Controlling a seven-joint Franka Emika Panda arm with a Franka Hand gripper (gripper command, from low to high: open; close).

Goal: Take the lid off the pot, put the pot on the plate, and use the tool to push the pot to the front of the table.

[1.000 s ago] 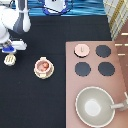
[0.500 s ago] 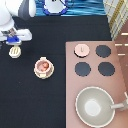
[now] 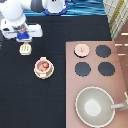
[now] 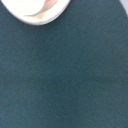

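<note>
**Exterior view: pot on plate, lid on stove, end effector above tool**

Exterior view, left to right, placing things by the pot (image 3: pixel 43 65). The end effector (image 3: pixel 22 36) hangs up-left of the pot, over the black surface (image 3: pixel 30 105); it is clenched. The tool (image 3: pixel 25 49) is held just below it. The pot sits on the plate (image 3: pixel 43 75), uncovered. The lid (image 3: pixel 82 49) rests to its right on the stove (image 3: pixel 70 80). A grey sink (image 3: pixel 93 105) stands lower right.
</note>
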